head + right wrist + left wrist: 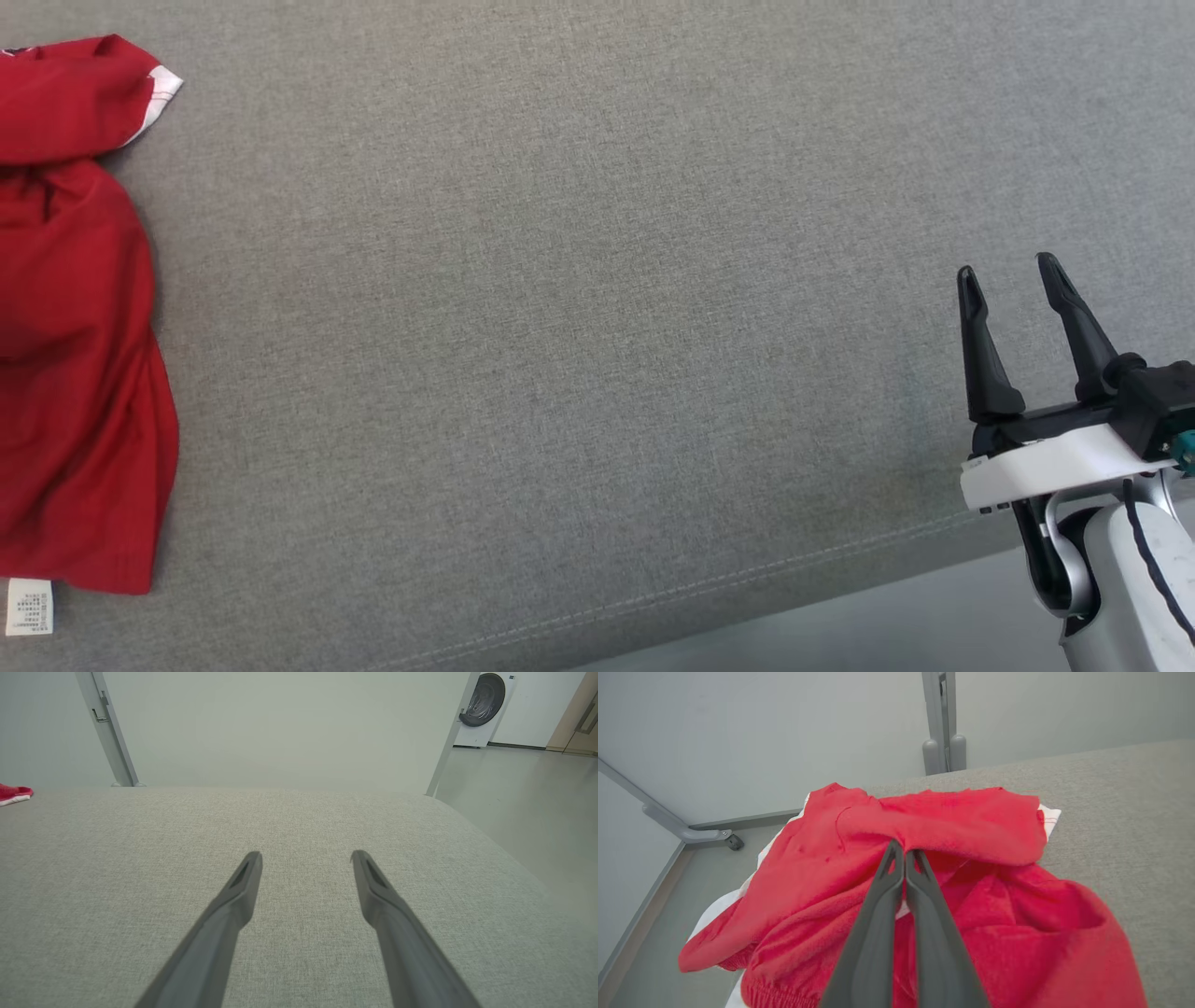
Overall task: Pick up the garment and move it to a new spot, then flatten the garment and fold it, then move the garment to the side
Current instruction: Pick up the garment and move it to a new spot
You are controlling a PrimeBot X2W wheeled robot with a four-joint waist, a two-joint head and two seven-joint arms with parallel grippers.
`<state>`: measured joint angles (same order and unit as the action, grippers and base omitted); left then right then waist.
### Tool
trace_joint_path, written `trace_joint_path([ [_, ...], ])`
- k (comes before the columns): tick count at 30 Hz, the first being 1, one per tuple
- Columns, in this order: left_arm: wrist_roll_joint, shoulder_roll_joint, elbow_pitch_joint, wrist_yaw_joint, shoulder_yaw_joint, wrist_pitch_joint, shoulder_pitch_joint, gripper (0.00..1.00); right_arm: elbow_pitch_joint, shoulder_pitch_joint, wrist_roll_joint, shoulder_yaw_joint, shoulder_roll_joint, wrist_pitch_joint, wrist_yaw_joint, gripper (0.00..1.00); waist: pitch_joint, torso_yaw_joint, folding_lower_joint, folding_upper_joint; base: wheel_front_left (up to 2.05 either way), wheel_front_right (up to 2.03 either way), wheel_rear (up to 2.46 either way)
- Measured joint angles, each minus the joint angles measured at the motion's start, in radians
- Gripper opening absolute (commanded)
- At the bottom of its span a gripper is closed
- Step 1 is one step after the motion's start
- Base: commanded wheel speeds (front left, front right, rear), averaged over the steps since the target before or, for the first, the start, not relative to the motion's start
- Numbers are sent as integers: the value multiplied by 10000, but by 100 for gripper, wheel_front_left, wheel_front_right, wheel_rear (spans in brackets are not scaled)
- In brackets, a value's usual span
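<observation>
Head view: Since the garment (75,327) lies bunched far left on the desk (560,327), our right pincer (1006,264) hangs open, lower right.
Left wrist view: centre, our left pincer (903,851) clamps a garment fold for lifting.
Right wrist view: fingers (243,882) apart over desk.

Red garment (75,373) lies crumpled at the left edge on the grey fabric surface (560,327), partly cut off by the frame. White cuff (163,89) at its top, white label (28,607) at its lower corner. Right gripper (1006,263) at lower right, fingers spread, well apart from the garment. Stitched seam (747,569) runs along the near edge.
</observation>
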<state>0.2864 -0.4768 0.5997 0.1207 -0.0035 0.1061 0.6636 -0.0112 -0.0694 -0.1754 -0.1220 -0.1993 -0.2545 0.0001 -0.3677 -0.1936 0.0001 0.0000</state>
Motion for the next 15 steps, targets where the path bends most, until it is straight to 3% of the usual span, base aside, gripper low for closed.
trace_joint_path([
  [7,516,1152,-648,36,-690,-173,834,0,-293,-5,33,-171,199,0,205,100,509,149,0,0,0,0,0],
  [15,4217,3762,-1804,38,-1346,1659,1240,0,-522,-31,56,-644,786,0,466,100,1381,240,0,0,0,0,0],
])
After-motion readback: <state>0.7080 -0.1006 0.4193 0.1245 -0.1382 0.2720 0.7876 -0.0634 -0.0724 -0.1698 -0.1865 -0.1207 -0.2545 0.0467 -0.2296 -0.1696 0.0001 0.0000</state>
